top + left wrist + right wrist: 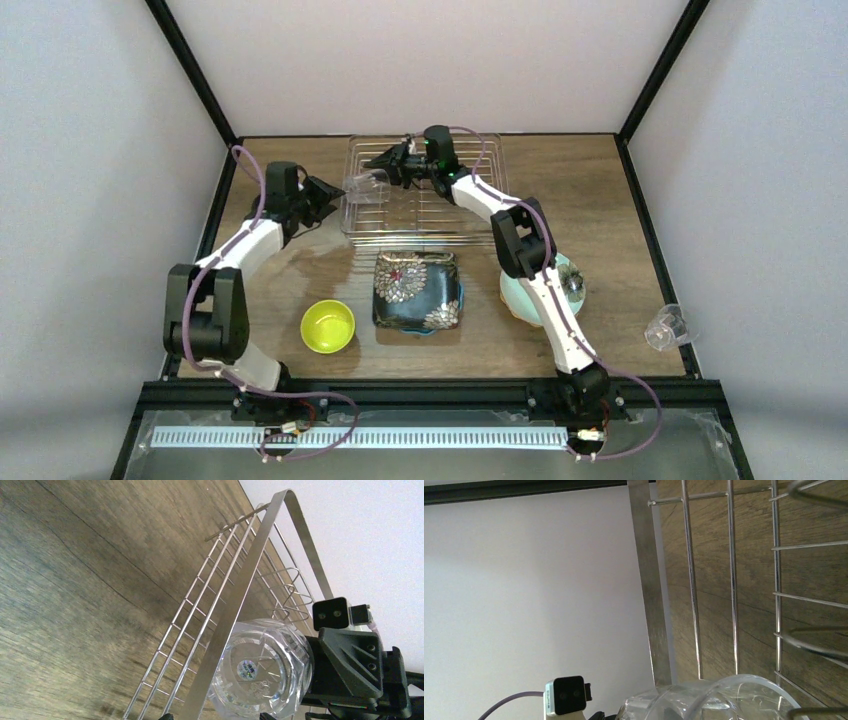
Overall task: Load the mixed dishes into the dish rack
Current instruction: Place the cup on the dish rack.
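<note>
Left gripper (333, 198) wide open; right gripper (378, 167) clamped

Shiny silvery metal wire dish rack (420, 215), smooth clear glass (260, 672), matt grained wooden table (600, 180).

Walls (420, 60): 3, all white (plain and smooth)
Table (590, 180): brown wood
Poles (188, 60): 2, black, in the back corners
Light: soft and even
</note>
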{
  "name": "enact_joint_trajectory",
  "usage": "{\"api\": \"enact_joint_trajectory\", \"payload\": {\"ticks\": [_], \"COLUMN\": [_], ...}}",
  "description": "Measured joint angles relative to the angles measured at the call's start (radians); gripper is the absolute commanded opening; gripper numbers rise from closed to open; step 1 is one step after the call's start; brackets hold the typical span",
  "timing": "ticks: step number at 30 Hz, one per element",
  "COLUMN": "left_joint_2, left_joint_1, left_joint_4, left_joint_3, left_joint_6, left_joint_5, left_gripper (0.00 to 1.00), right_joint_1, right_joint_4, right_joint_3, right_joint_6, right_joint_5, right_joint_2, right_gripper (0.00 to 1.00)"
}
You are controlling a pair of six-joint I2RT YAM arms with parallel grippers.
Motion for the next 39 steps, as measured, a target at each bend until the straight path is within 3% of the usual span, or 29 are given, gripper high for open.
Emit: {"api": "enact_joint_trajectory", "payload": {"ticks": [21,39], "left_joint_2": [0.046,0.062], "left_joint_1": [0.000,0.000], "left_joint_4": [0.015,0.019], "left_joint_3": [0.036,0.064], "left_joint_6": [0.000,0.002], "left_joint_5": [0.016,0.027], "left_gripper": [1.00,1.00], "right_joint_1": [-0.037,-0.068], "right_joint_4": [-0.077,-0.262], "right_joint_3": [0.000,0.000], "right_joint_6": [-0.108,-0.253], "right_joint_5": [0.007,0.055], "right_joint_2": [-0.015,-0.048], "right_gripper": [0.75,0.75]}}
